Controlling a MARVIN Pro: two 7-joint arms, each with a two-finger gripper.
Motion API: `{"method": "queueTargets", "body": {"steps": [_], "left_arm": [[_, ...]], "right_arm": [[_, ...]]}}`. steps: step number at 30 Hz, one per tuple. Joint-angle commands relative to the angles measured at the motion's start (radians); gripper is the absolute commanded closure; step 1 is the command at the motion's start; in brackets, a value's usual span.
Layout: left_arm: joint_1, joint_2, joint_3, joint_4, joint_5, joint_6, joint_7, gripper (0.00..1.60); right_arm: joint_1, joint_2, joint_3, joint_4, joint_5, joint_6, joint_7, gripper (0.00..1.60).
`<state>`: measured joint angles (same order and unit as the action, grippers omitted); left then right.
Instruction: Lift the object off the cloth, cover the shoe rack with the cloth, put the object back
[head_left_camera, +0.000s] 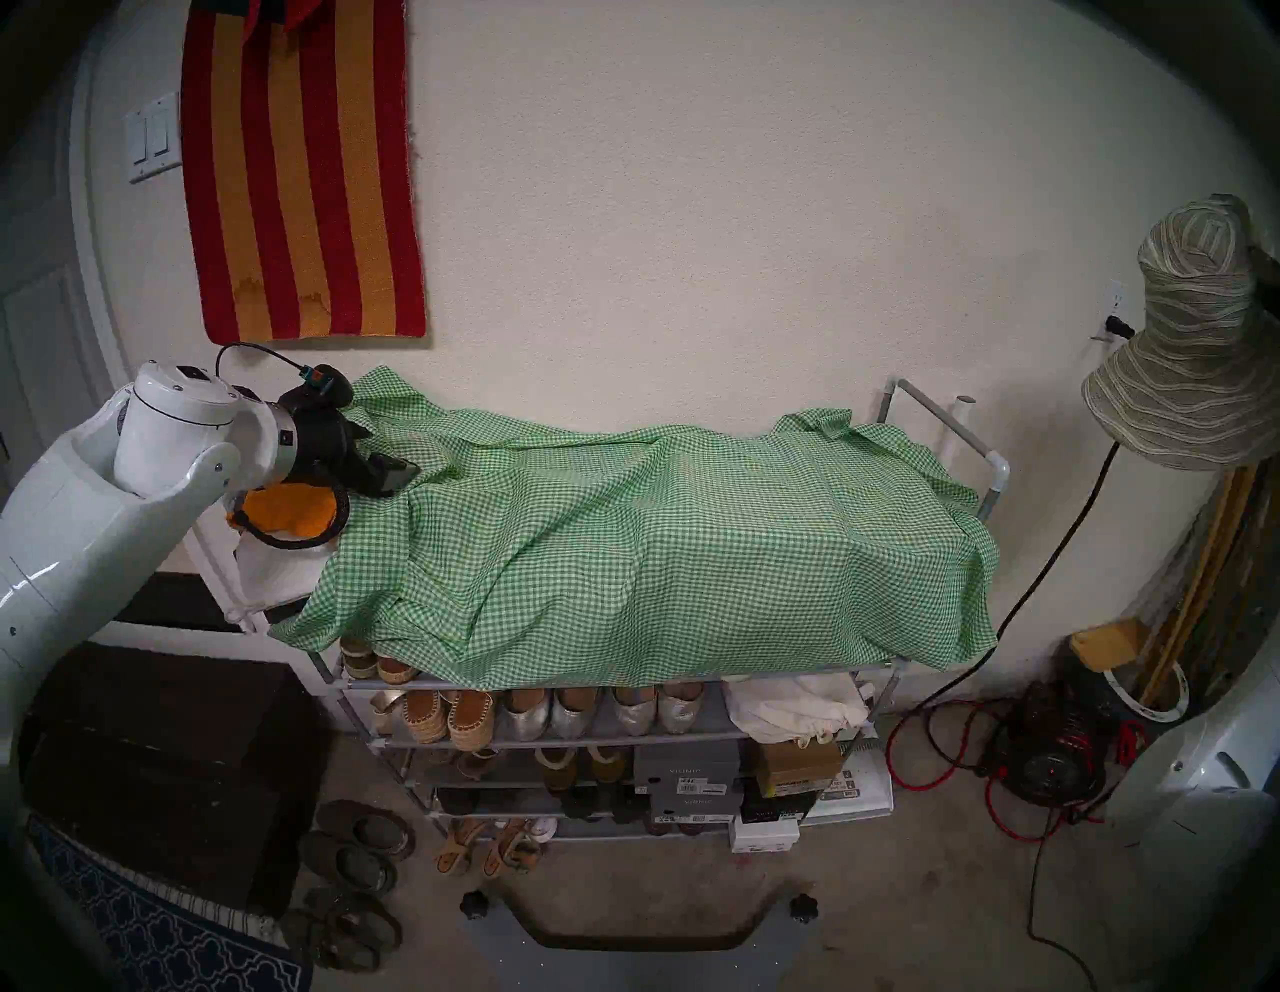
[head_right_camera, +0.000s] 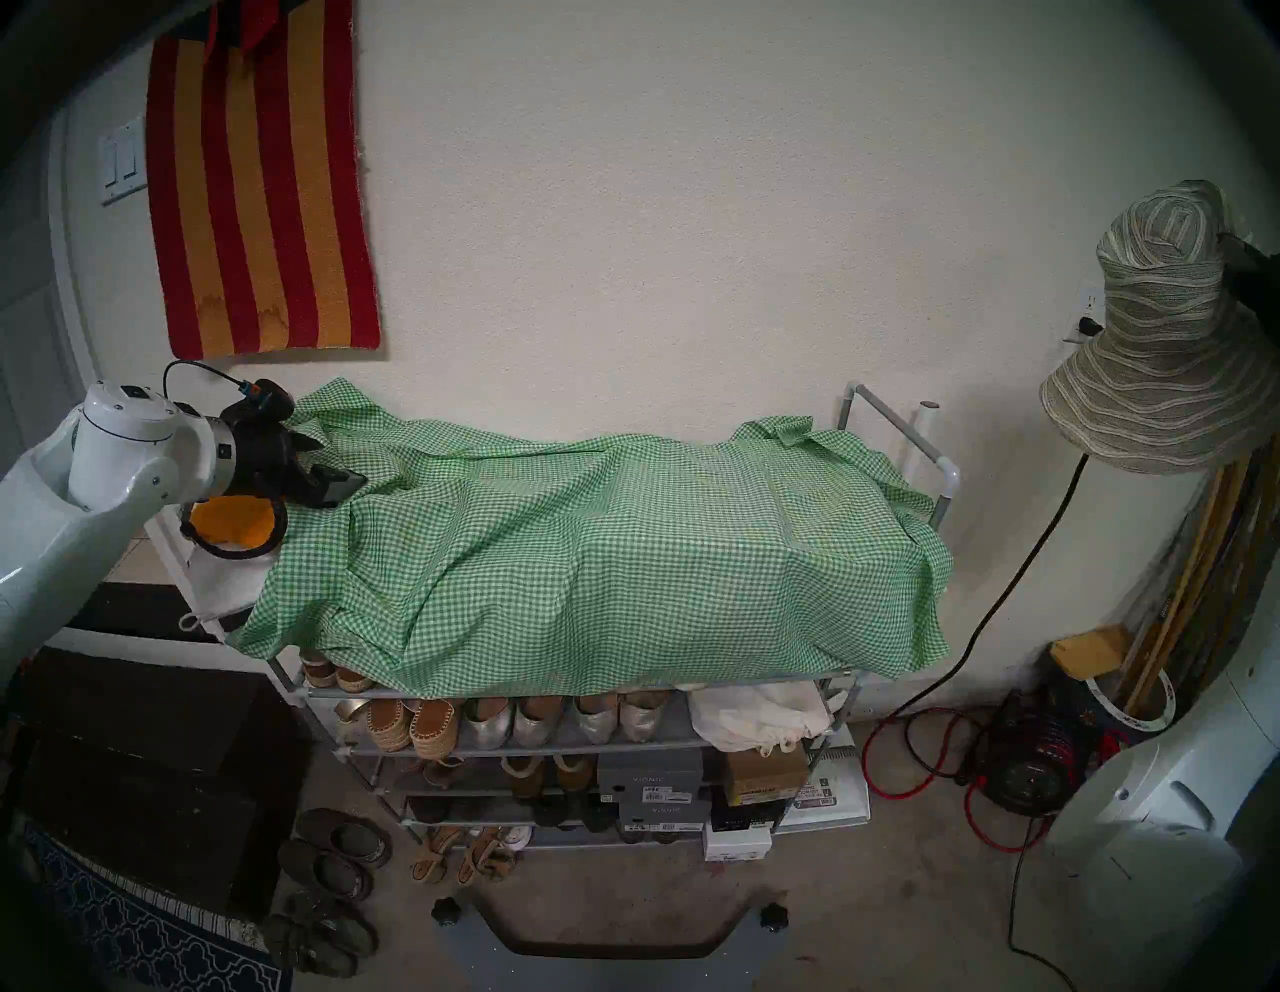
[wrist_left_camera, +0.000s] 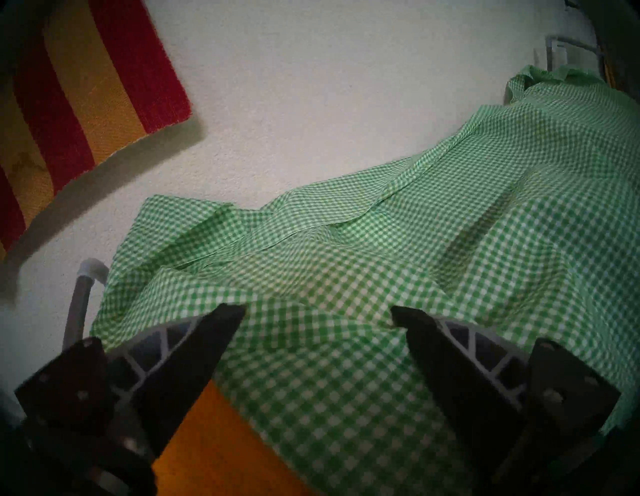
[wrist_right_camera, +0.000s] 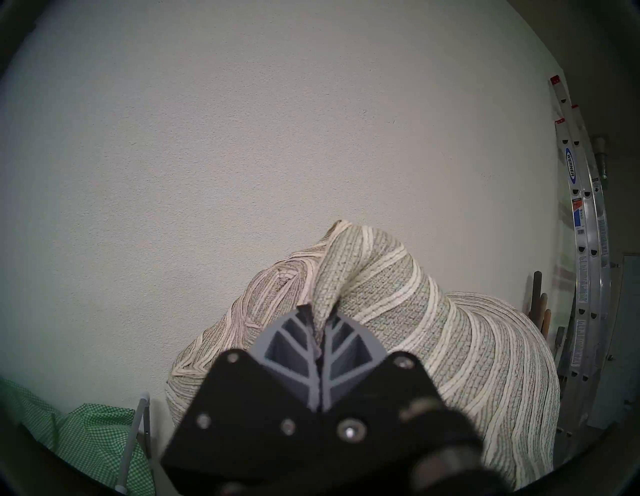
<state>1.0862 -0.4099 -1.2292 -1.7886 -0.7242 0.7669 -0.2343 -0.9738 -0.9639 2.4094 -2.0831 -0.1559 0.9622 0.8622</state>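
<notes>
The green-and-white gingham cloth (head_left_camera: 623, 540) lies draped over the top of the shoe rack (head_left_camera: 997, 478), long axis running left to right, front edge hanging over the first row of shoes. At the left end it is not quite home: a folded orange cloth (head_left_camera: 291, 516) shows uncovered beside the bunched left edge.

The left end effector (wrist_left_camera: 317, 313) hovers right there, fingers (wrist_left_camera: 221, 332) spread wide and released, nothing between them, the gingham just below and ahead.

Over on the right, the striped sun hat (head_left_camera: 1177, 346) hangs up in the air, well off the rack's right end and above it. The right end effector (wrist_right_camera: 320, 311) is clenched on a pinch of the hat's woven crown, brim drooping below.

So the relation that counts: the covered top lies down and to the left of the hat, and the right arm is the one holding it, the only one placed to bring it in. By my reading, the cover is nearly done and the return of the hat comes next, a carry leftward and down onto the gingham. That floppy brim could snag the raised right side rail on the way.
</notes>
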Motion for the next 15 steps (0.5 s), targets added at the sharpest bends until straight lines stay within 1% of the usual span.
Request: {"method": "queueTargets", "body": {"steps": [1,2,3,4,5,8,10,12,14,15], "left_arm": [[-0.115,-0.04,0.049,0.027,0.092,0.058,0.012,0.0],[-0.131,-0.042,0.062,0.032,0.099,0.066,0.006,0.33],[-0.137,-0.045,0.065,0.033,0.104,0.071,0.004,0.77],[-0.144,-0.047,0.07,0.035,0.109,0.076,0.001,1.47],[-0.149,-0.047,0.075,0.036,0.112,0.079,-0.002,1.6],[-0.155,-0.053,0.081,0.04,0.117,0.082,0.0,1.6],[-0.145,-0.046,0.069,0.036,0.106,0.073,0.003,1.6],[-0.121,-0.038,0.044,0.017,0.092,0.062,0.025,1.6],[-0.077,-0.008,-0.002,-0.033,0.065,0.029,0.044,1.6],[-0.067,0.003,-0.019,-0.051,0.048,0.031,0.041,1.6]], "right_arm": [[0.003,0.008,0.001,0.0,0.004,-0.002,0.022,1.6],[0.002,0.008,0.002,0.0,0.004,-0.002,0.023,1.6],[0.002,0.009,0.002,0.0,0.004,-0.002,0.023,1.6],[0.002,0.009,0.002,0.0,0.004,-0.002,0.024,1.6],[0.002,0.009,0.002,0.0,0.004,-0.002,0.024,1.6],[0.002,0.009,0.002,0.001,0.003,-0.002,0.026,1.6],[0.003,0.009,0.002,0.001,0.003,-0.002,0.027,1.6],[0.002,0.01,0.002,0.001,0.004,-0.002,0.026,1.6],[0.001,0.01,0.002,0.0,0.007,-0.002,0.02,1.6],[0.001,0.009,0.001,0.0,0.008,-0.002,0.018,1.6]]}}
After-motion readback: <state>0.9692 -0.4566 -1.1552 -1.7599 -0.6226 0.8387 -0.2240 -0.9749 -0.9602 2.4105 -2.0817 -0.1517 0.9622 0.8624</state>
